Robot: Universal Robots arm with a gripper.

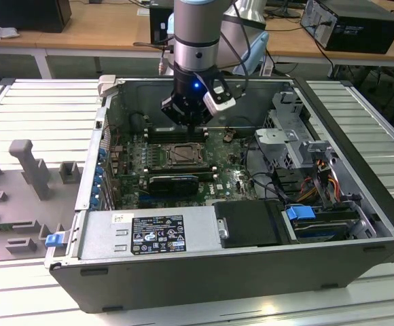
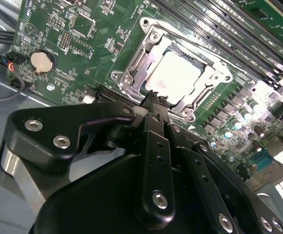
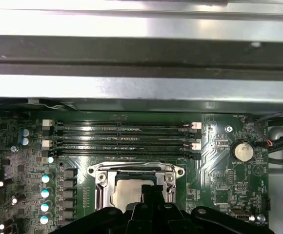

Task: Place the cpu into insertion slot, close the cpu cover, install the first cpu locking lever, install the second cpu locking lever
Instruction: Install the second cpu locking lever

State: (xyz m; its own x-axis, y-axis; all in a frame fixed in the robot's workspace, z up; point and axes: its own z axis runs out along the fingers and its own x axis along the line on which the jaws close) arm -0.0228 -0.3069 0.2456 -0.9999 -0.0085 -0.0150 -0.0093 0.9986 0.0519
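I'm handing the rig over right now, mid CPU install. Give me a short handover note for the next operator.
Gripper: looks shut with nothing in it. Its tips are low over the edge of the insertion slot, inside the open PC case.
Cpu: lies flat in the insertion slot, on the green motherboard.
Cpu cover: appears to be down around the cpu, which shows through its cut-out centre.
Done: cpu placed; cover apparently closed.
Left: I can't tell whether either locking lever is latched, so count both as not yet done and check them.
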